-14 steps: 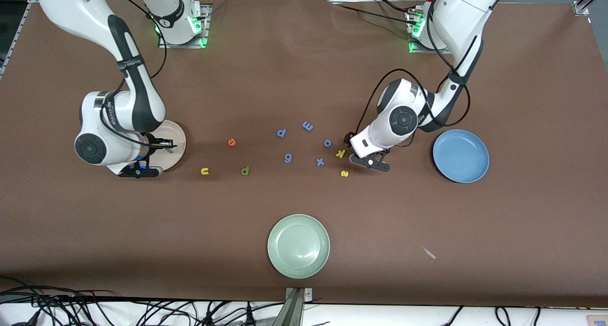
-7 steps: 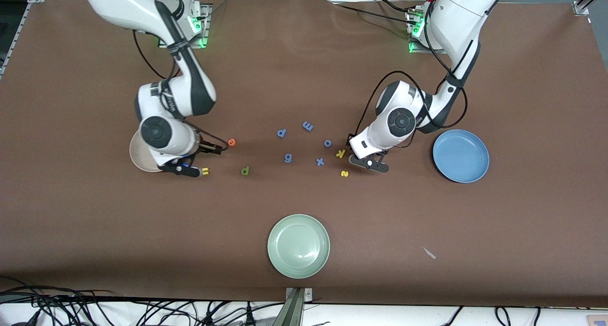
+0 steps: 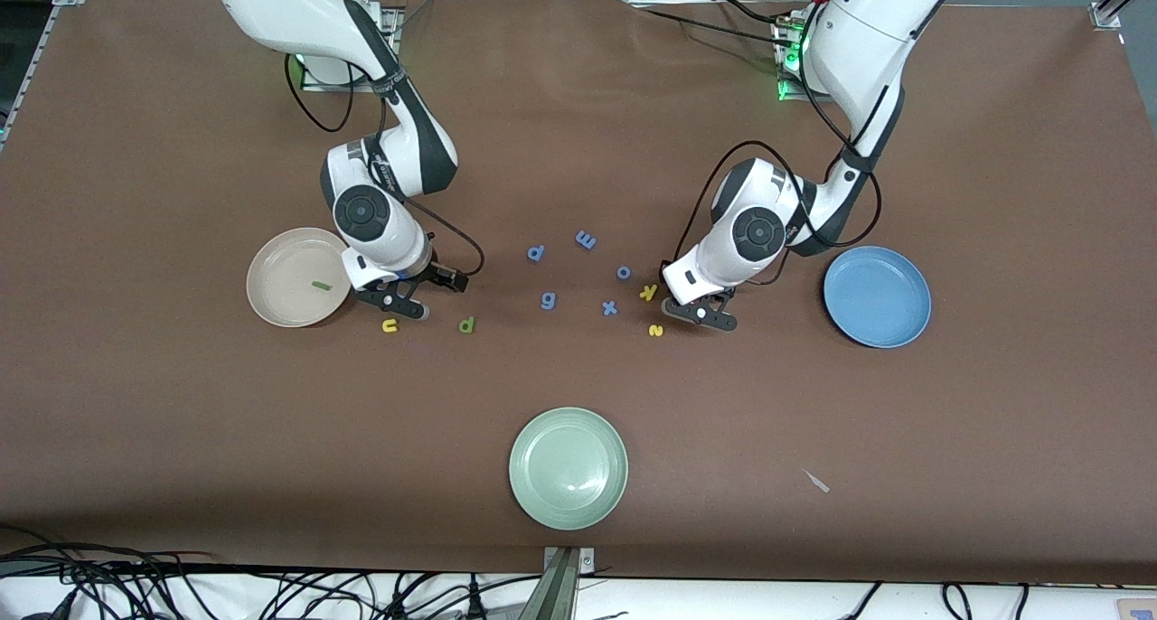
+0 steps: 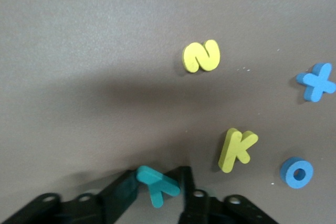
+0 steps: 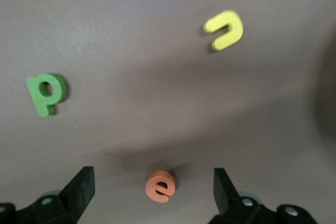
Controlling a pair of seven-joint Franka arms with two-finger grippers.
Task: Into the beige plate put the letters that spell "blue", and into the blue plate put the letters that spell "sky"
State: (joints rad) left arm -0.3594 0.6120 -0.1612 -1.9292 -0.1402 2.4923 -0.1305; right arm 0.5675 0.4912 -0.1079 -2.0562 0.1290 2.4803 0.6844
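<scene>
Left end effector (image 4: 156,186), bent low to the counter (image 3: 578,150), pinches the teal "y" (image 4: 156,184). Right end effector (image 5: 152,184), wrist down, straddles the orange "e" (image 5: 159,185) with jaws wide.

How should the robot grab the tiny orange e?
From straight above, pinching the orange e across its two rounded outer edges. It lies flat on the table with bare cloth all round, so only its thin sides offer a hold. The right gripper already hangs open over it, a finger on each side.
</scene>
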